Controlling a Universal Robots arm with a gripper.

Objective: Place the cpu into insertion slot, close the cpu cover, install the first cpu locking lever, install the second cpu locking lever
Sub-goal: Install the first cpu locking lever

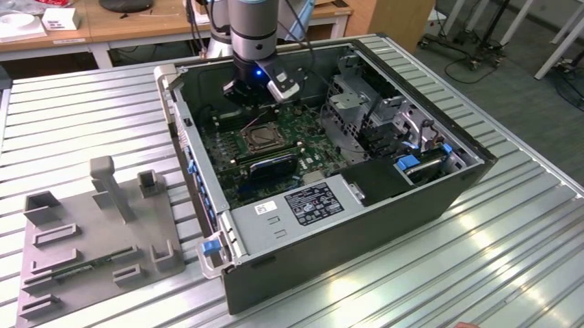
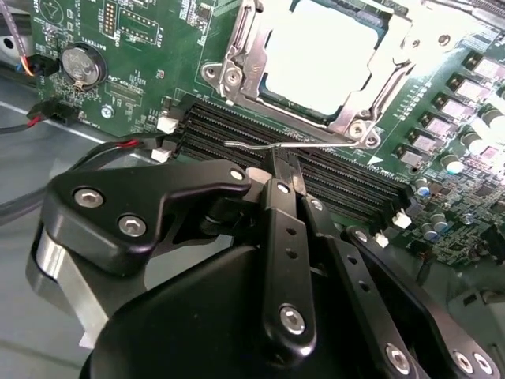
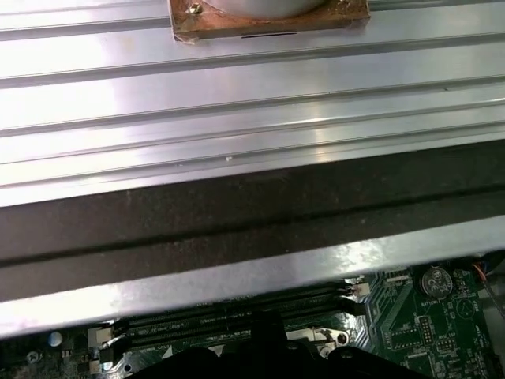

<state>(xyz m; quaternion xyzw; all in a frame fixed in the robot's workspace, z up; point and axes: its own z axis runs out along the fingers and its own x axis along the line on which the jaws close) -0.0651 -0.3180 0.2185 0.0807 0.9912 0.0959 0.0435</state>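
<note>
The tool reached down into the open computer case, its two fingers drawn almost together. As far as I could judge nothing was pinched between them, and their tips met a thin wire locking lever.

The ribbed metal table carried everything. The computer case lay about mid-table with its open side up. It held the green motherboard on its floor, with drive cages and a power supply toward the exterior view's right. A grey holder tray sat close beside it, near the table edge at the exterior view's left. One of its grooves held a narrow green strip, and its other pockets looked bare.

On the motherboard, the insertion slot lay just beyond the fingertips, with the long black memory slots between it and the tool's body. The cpu cover appeared to be down flat over the slot. The cpu sat inside it, its pale top showing through the cut-out.

The locking lever ran along the slot's near edge, parallel to the memory slots and crosswise to the fingers. The fingers stood side by side along its length, so I judged the contact to be a push or a hook, not a grip. I could not tell which of the two levers it was, nor whether it was latched.
</note>
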